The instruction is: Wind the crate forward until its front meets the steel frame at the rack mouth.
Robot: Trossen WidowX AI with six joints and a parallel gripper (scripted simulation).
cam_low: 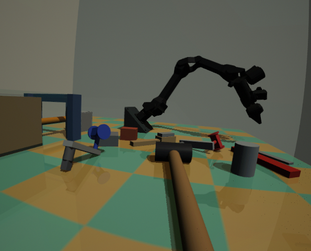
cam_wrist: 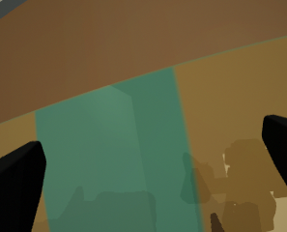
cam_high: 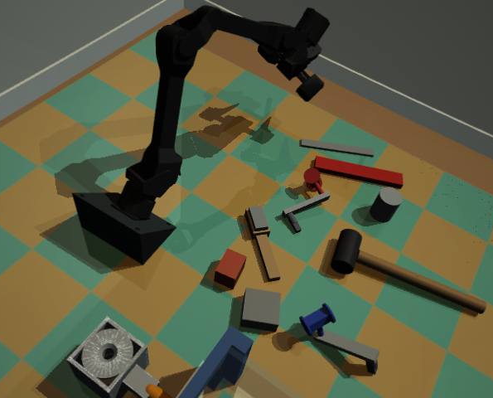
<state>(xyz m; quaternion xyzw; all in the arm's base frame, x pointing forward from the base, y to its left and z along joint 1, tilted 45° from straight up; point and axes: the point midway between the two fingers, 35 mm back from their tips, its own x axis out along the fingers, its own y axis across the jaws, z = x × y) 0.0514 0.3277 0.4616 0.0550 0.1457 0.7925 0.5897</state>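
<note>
The arm (cam_high: 166,107) (cam_low: 171,83) arches up and over, its empty gripper (cam_high: 298,70) (cam_low: 258,106) (cam_wrist: 155,139) spread wide, angled down above the desk (cam_high: 122,274) (cam_low: 109,205) (cam_wrist: 109,164). The hand winch (cam_high: 92,365) (cam_low: 87,121) stands near the blue frame (cam_high: 241,338) (cam_low: 73,116).

Black arm arched high — elbow bent, wrist angled downward — fingers (cam_high: 302,75) (cam_low: 257,103) wide apart, empty.

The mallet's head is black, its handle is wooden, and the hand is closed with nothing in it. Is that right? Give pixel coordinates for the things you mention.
Not quite: the hand (cam_high: 300,77) (cam_wrist: 155,139) is open, as the wrist view shows. The rest stands.
</note>
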